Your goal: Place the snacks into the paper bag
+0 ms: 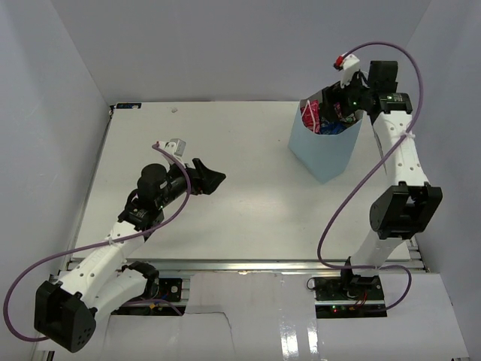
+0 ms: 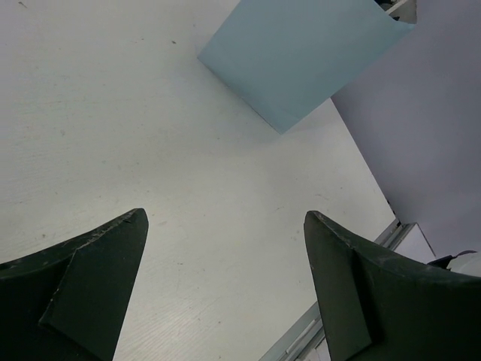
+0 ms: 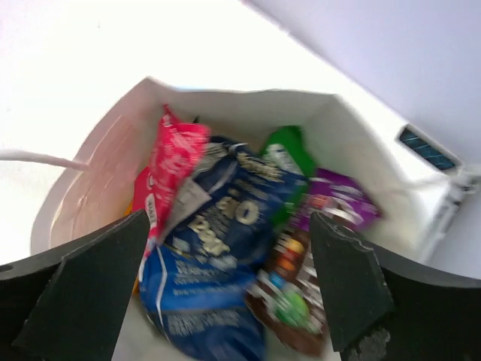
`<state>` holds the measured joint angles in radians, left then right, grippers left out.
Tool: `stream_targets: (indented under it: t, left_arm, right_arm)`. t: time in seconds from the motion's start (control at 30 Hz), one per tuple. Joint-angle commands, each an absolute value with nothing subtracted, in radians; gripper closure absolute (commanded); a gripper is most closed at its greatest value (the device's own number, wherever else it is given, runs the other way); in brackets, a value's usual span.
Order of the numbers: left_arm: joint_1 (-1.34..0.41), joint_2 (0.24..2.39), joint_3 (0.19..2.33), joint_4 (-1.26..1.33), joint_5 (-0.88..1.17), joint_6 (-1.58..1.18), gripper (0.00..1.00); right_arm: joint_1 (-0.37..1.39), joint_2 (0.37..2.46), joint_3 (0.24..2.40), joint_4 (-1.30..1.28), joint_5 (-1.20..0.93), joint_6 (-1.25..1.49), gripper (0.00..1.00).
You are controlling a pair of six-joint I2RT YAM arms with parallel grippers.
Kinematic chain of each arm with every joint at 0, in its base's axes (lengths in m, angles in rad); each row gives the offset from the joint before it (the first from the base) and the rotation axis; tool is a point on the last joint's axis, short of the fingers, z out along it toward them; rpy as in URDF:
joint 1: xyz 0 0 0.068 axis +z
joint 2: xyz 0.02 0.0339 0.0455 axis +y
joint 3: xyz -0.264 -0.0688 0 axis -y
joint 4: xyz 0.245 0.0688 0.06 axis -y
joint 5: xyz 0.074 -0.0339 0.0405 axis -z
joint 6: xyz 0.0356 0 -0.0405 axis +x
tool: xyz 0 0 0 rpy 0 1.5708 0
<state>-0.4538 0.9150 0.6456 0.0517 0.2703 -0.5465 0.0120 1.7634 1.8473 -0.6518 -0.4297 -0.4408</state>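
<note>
The light-blue paper bag point(image 1: 325, 147) stands upright at the back right of the table; it also shows in the left wrist view point(image 2: 301, 53). My right gripper point(image 1: 347, 101) hangs open over its mouth point(image 3: 229, 226). Inside lie the dark blue bag point(image 3: 218, 256), a pink packet point(image 3: 171, 162), a green packet point(image 3: 289, 154), a purple packet point(image 3: 342, 199) and a brown candy packet point(image 3: 297, 301). A white cord handle point(image 3: 37, 158) shows at the left. My left gripper point(image 1: 210, 180) is open and empty above the bare table point(image 2: 225, 218).
White walls enclose the table on the left, back and right. The table's metal front edge point(image 2: 308, 335) lies below my left arm. The right arm's purple cable point(image 1: 353, 195) loops beside the bag.
</note>
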Motion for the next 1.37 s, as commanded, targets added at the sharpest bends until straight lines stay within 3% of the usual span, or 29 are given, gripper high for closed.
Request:
stream_targets:
  t: [0.0, 0.43, 0.93, 1.33]
  left_arm:
    - [-0.451, 0.881, 0.678, 0.04, 0.238, -0.531, 0.05]
    - [-0.451, 0.853, 0.779, -0.063, 0.184, -0.496, 0.03]
    - [-0.451, 0.762, 0.815, -0.181, 0.135, -0.476, 0.02]
    - [-0.451, 0.73, 0.799, -0.198, 0.146, -0.499, 0.02]
  right_arm:
    - [-0.037, 1.623, 1.954, -0.65, -0.477, -0.433, 0.06]
    - [-0.048, 1.293, 1.573, -0.658, -0.465, -0.267, 0.1]
    - [-0.048, 1.08, 1.37, -0.581, -0.223, -0.129, 0.1]
    - [-0.048, 0.991, 1.286, -0.552, -0.172, -0.141, 0.1]
